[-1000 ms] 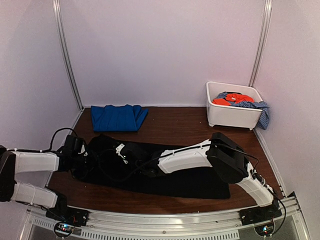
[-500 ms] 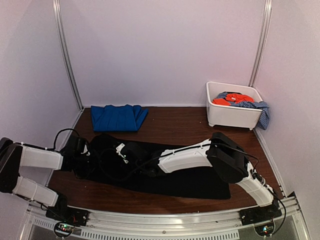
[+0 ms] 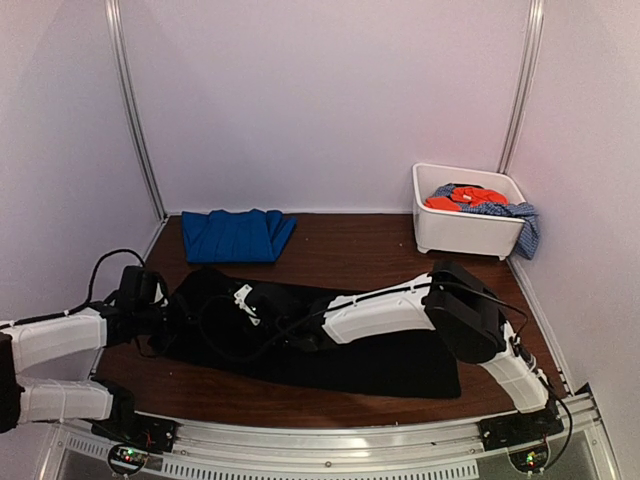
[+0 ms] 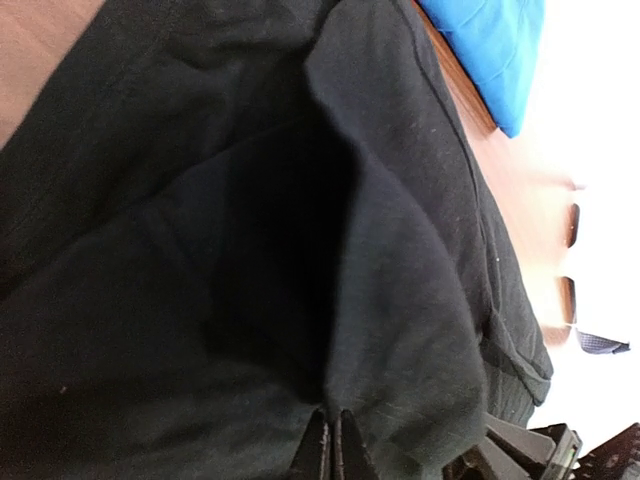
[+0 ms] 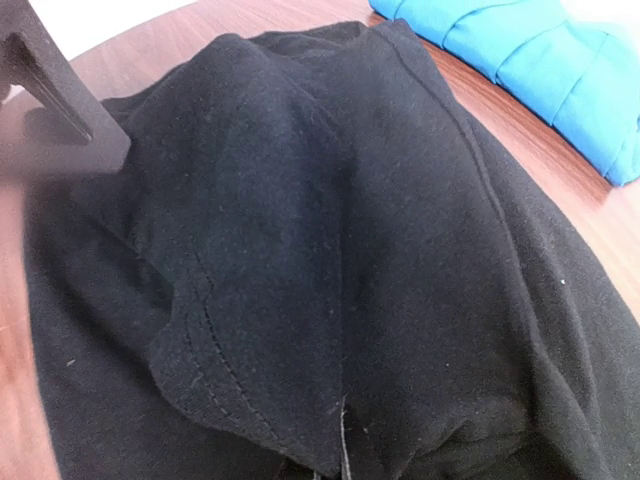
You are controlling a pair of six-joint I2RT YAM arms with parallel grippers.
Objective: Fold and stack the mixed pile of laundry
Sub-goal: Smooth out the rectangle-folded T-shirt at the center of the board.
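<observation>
A large black garment [image 3: 380, 355] lies spread across the middle of the brown table [image 3: 350, 250]. My left gripper [image 3: 165, 318] is at its left edge. In the left wrist view the left gripper [image 4: 333, 445] is shut, pinching a raised fold of the black garment [image 4: 400, 300]. My right gripper [image 3: 300, 342] rests on the garment's middle. In the right wrist view its tips are buried under the bunched black garment [image 5: 300, 250]. A folded royal-blue garment [image 3: 235, 237] lies at the back left. An orange-red garment [image 3: 465, 198] and a blue-white speckled garment [image 3: 515, 215] sit in the tub.
A white plastic tub [image 3: 465, 235] stands at the back right, the speckled cloth hanging over its right rim. White walls close the table in on three sides. The right arm's forearm [image 3: 375, 312] stretches over the black garment.
My left gripper has closed onto the black garment's fold, and its arm has risen a little. The right gripper has closed a little more; its arm has shifted only slightly.
</observation>
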